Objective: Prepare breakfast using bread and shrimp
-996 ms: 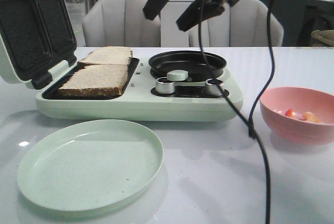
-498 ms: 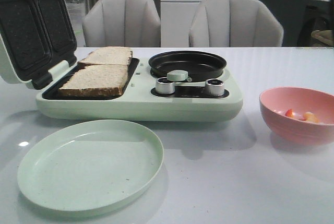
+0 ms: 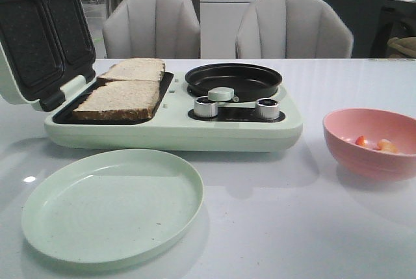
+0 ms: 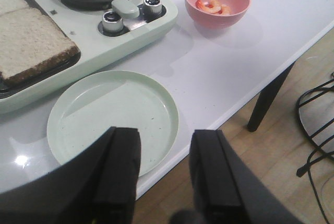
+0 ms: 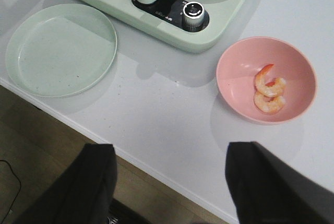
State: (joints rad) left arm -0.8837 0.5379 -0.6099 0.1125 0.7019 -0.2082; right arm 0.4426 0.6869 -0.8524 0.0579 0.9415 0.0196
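Two bread slices lie side by side in the open breakfast maker's left tray, the near slice in front of the far slice; one slice also shows in the left wrist view. Two shrimp lie in the pink bowl, visible from the front as shrimp too. My left gripper hangs open and empty over the table's front edge, near the green plate. My right gripper is wide open and empty, back from the bowl. Neither gripper shows in the front view.
The pale green breakfast maker has its lid raised at the left, a black round pan at the right and two knobs. The empty green plate sits in front of it. Two chairs stand behind the table.
One second ago an arm with a gripper and its cable hung above the pan in the front view; it left that view by half a second ago. Nothing on the table moved.
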